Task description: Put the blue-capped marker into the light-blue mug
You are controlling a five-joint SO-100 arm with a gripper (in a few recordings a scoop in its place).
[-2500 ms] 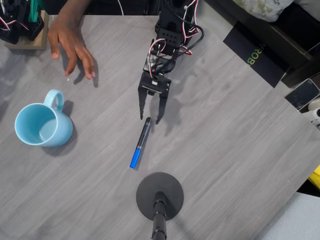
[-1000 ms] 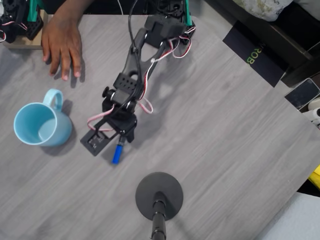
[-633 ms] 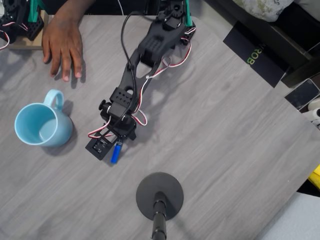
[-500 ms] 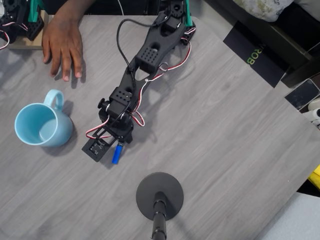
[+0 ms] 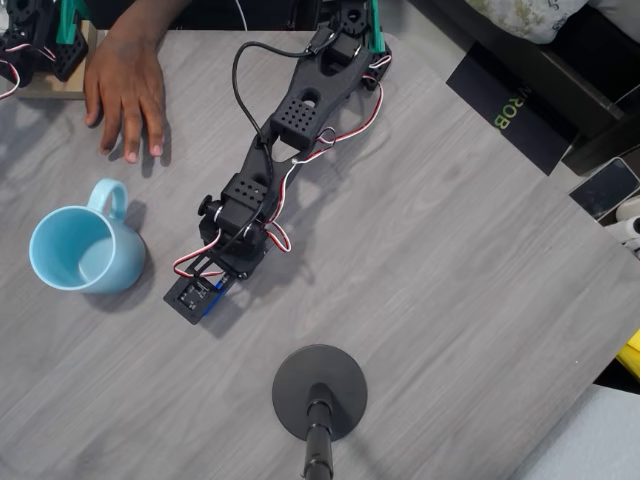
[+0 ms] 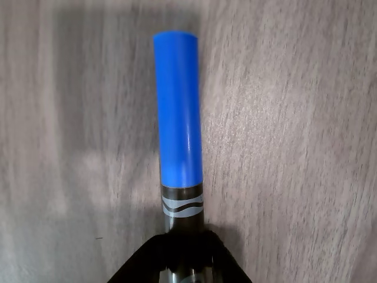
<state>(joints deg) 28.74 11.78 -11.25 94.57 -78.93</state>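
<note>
The blue-capped marker [image 6: 178, 118] fills the wrist view, its bright blue cap pointing away from the camera over the grey wood table. My gripper [image 6: 182, 262] is shut on its dark barrel just below the grey wavy band. In the overhead view my gripper [image 5: 212, 285] hangs over the table with the marker almost hidden under the wrist; a sliver of blue [image 5: 212, 291] shows. The light-blue mug [image 5: 85, 250] stands upright to the left of the gripper, handle toward the far side, nothing inside it.
A person's hand [image 5: 125, 85] rests flat on the table beyond the mug. A round black stand base [image 5: 320, 392] sits near the front edge, right of the gripper. A black box [image 5: 510, 105] lies off the table's right corner.
The marker lay on the table under the open gripper; now the gripper holds it. In the last half second the cap slipped under the wrist.
</note>
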